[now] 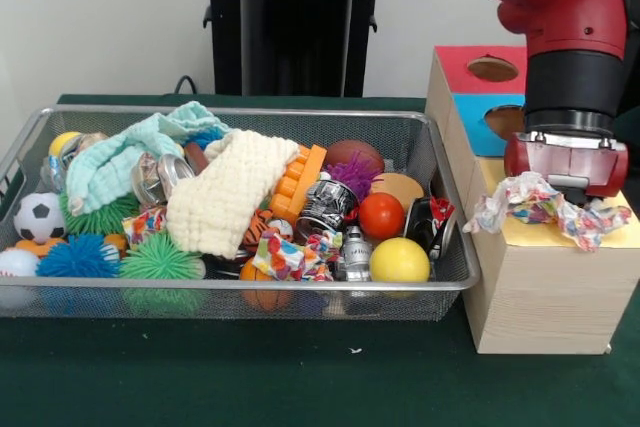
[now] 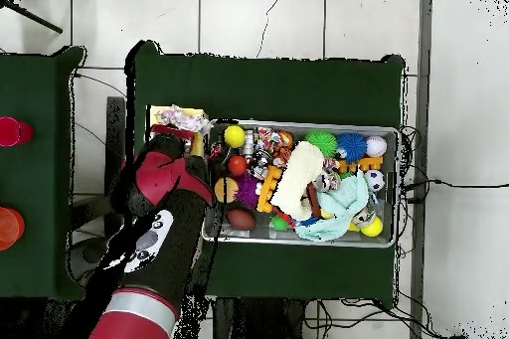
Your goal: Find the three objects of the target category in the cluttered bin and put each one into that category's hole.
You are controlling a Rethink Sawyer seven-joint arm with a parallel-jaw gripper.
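Cloth point(image 1: 545, 205) lies on the yellow box top point(image 1: 540, 237) under our gripper point(image 1: 572, 183); we cannot tell its grip

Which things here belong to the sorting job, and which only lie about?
Job: silver wire-mesh bin; confetti-print cloth on the yellow-topped wooden box; confetti cloths in the bin; gripper.
Lying about: cream waffle-knit cloth; mint-green towel; yellow ball.
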